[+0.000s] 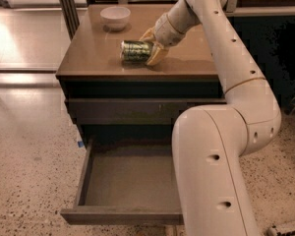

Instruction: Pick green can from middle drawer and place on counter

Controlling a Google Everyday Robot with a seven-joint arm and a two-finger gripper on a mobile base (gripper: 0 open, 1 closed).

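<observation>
Sideways, dark green can (134, 51) with pale mottled print, lying on counter (88, 58), jaws pinching one end

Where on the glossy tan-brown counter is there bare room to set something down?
Free: the front-left strip of the counter, before the small white bowl and left of the dark green metal can. Crowded: the middle, where the gripper meets it.
</observation>
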